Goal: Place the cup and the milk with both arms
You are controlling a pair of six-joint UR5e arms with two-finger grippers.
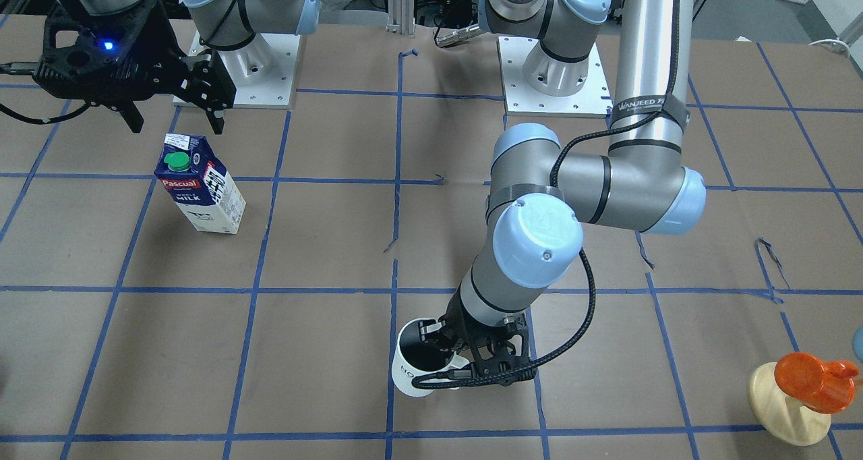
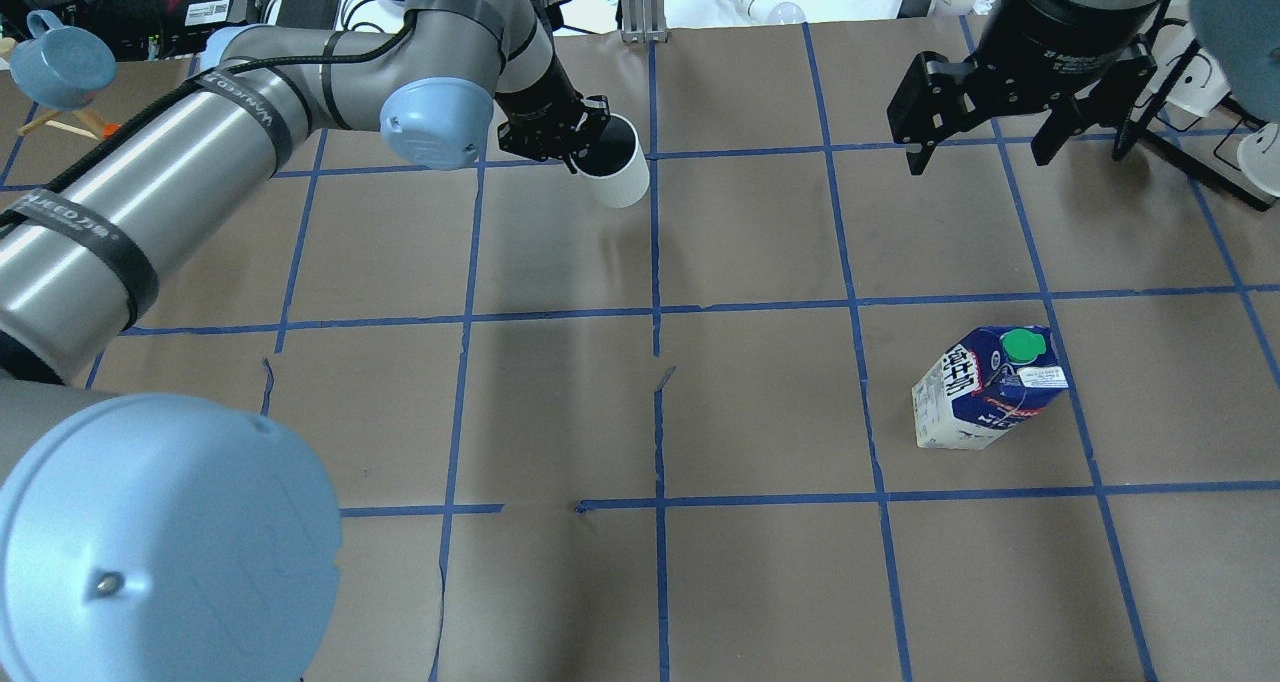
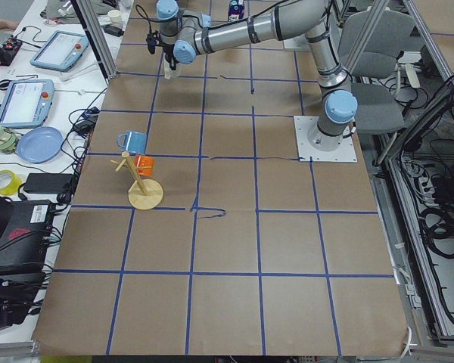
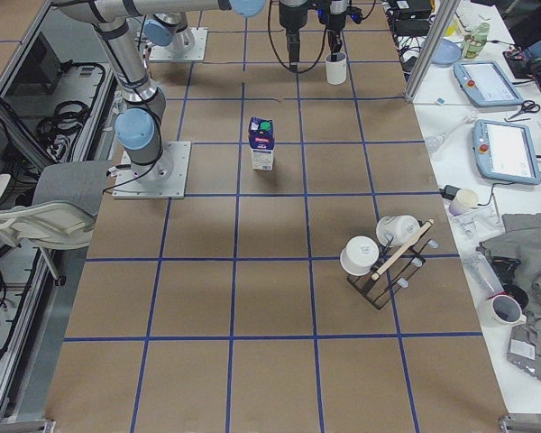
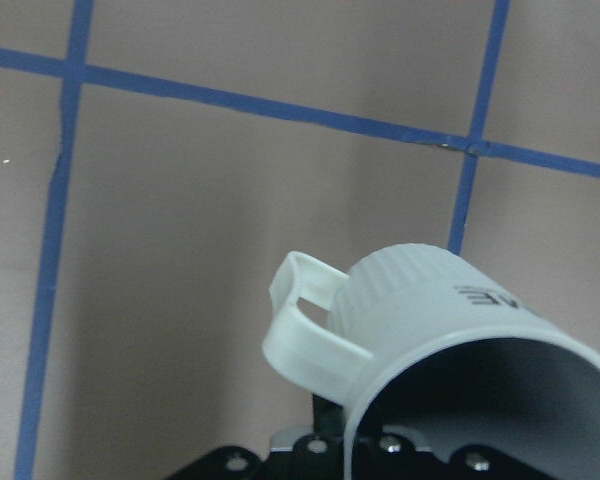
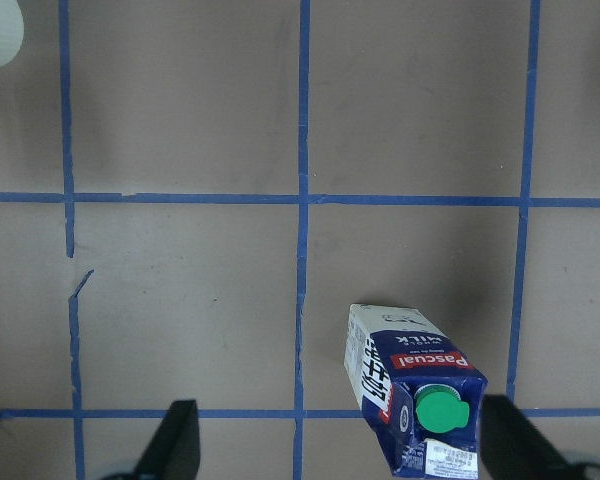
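Note:
The white cup (image 1: 412, 369) with a dark inside is gripped at its rim by my left gripper (image 1: 450, 347), which is shut on it at the far side of the table. It also shows in the overhead view (image 2: 615, 169), and the left wrist view shows it tilted, handle to the left (image 5: 440, 320). I cannot tell if it touches the table. The blue and white milk carton (image 1: 201, 187) with a green cap stands upright on its own, also seen from overhead (image 2: 988, 387). My right gripper (image 1: 176, 124) is open and empty, raised above and behind the carton (image 6: 420, 400).
An orange cup on a round wooden stand (image 1: 806, 392) is at the table's edge on my left side. A rack with white mugs (image 4: 383, 253) stands on my right side. Two arm base plates (image 1: 559, 85) sit at the back. Blue tape lines grid the brown table.

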